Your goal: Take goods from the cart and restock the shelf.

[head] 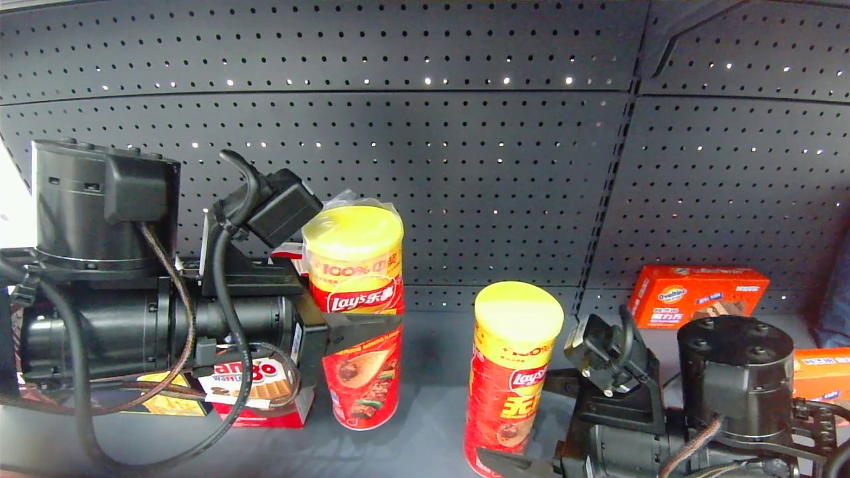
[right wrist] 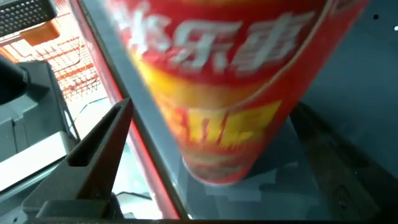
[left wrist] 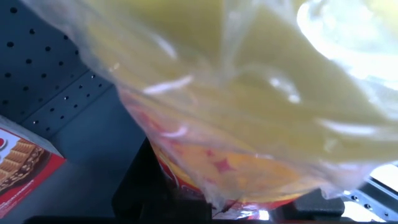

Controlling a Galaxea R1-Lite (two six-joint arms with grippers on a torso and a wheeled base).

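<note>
Two red chip cans with yellow lids are at the dark shelf (head: 431,358). My left gripper (head: 358,326) is shut on the left can (head: 357,265) around its middle, holding it upright with its base near the shelf surface. In the left wrist view that can's plastic-wrapped lid (left wrist: 249,93) is very close, above my left gripper (left wrist: 249,202). The second can (head: 512,372) stands slightly tilted near the shelf's front edge. My right gripper (head: 511,455) is open around its lower part. In the right wrist view one finger (right wrist: 99,149) stands apart from this can (right wrist: 230,93).
A red wafer box (head: 262,392) and a yellow-black packet (head: 166,401) lie behind my left arm. Two orange boxes (head: 697,295) (head: 822,373) sit at the right. A perforated back panel (head: 465,166) closes the shelf. The red wire cart (right wrist: 62,68) is below the shelf edge.
</note>
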